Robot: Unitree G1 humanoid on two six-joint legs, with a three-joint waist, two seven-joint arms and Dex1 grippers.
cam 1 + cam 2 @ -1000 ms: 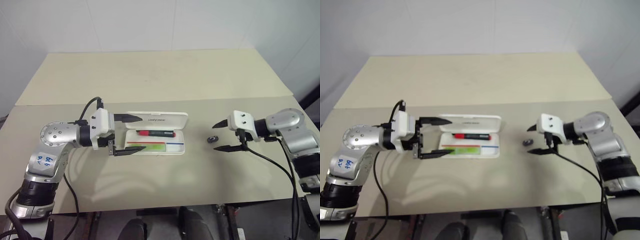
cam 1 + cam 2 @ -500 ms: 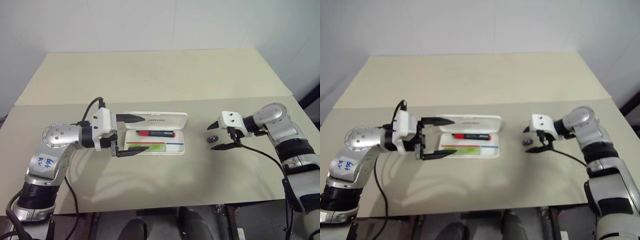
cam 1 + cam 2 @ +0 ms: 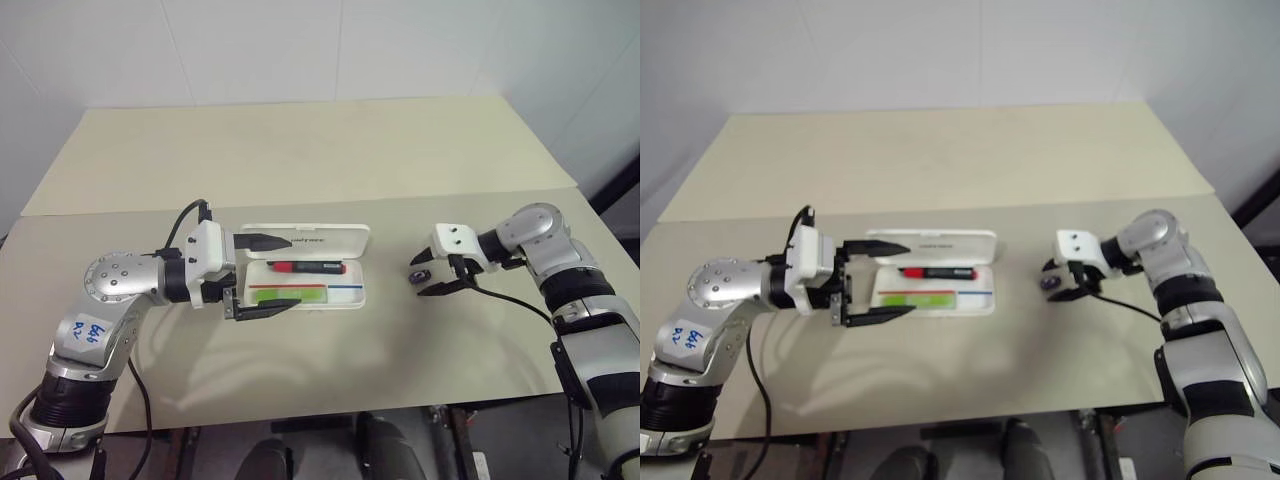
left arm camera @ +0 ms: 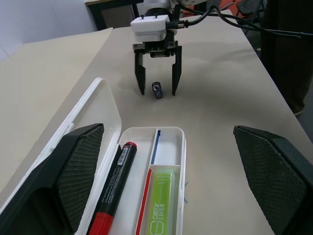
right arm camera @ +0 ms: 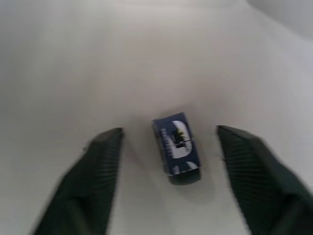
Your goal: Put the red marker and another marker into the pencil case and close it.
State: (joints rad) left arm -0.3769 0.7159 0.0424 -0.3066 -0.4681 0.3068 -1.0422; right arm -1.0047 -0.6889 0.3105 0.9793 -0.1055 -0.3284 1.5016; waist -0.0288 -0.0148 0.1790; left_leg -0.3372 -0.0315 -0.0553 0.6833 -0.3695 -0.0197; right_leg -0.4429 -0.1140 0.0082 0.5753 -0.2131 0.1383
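The pencil case (image 3: 305,271) lies open on the counter (image 3: 300,160), its lid standing up, tilted back. Two items are already in the tray: the red marker (image 3: 306,267) in the compartment next to the lid, the green highlighter (image 3: 290,294) in the compartment on the other side of the divider. Both lie lengthwise, parallel to the case's long axis.

The left gripper (image 3: 270,272) holds its jaws wide apart and straddles the end of the case nearest it: one jaw over the lid, the other beside the tray's outer edge. The case's long axis runs straight out from between these jaws. This arm is much the nearer to the lid.

The right gripper (image 4: 157,82) is well apart from the far end of the case. Its jaws are apart and bracket a small dark object (image 5: 177,149) on the counter without touching it.

Judgement: closing comes after the small dark object is put away. It turns on the lid, which lies on the side of the tray under the left gripper's farther jaw.
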